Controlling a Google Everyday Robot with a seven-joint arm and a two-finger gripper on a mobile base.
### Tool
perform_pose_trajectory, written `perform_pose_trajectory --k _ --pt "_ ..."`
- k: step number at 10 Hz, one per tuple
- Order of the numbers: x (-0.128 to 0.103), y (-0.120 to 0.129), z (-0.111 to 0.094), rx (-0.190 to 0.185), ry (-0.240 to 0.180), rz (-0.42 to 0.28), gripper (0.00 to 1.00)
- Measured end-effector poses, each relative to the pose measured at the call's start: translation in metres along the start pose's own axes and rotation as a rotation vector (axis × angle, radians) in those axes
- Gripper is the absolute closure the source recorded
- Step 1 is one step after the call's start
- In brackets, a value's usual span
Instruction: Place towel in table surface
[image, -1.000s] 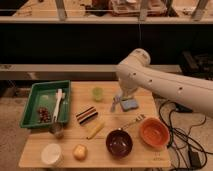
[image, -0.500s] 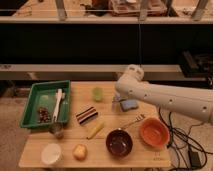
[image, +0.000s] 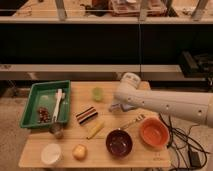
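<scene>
The towel (image: 114, 107) shows as a small pale blue-grey patch on the table surface (image: 150, 155), toward the back and right of the middle. My white arm comes in from the right and bends down over the towel. The gripper (image: 120, 102) sits at the arm's lower end, still well above the table and largely hidden by the arm. Whether it holds the cloth cannot be made out.
A green tray (image: 31, 105) with a white utensil and dark red bits stands at the left. Also on the table are a green cup (image: 97, 93), a striped block (image: 86, 115), a yellow stick (image: 95, 130), a dark bowl (image: 119, 142), an orange bowl (image: 153, 132), a white cup (image: 51, 154) and a yellow fruit (image: 80, 151).
The arm has dropped lower and swung left across the table's back right. The towel, plainly visible a second ago, is now mostly covered by the arm's end.
</scene>
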Motion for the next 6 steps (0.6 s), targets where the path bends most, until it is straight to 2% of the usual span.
perform_pose_trajectory --k 2,3,4,6 --pt "-0.014 0.0 0.008 -0.019 0.008 -0.064 0.6" --pt "-0.021 -0.001 0.012 -0.028 0.002 -0.091 0.52" --pt "-0.026 0.002 0.018 -0.047 -0.008 -0.116 0.4" --pt "-0.024 0.005 0.021 -0.085 -0.052 -0.084 0.23"
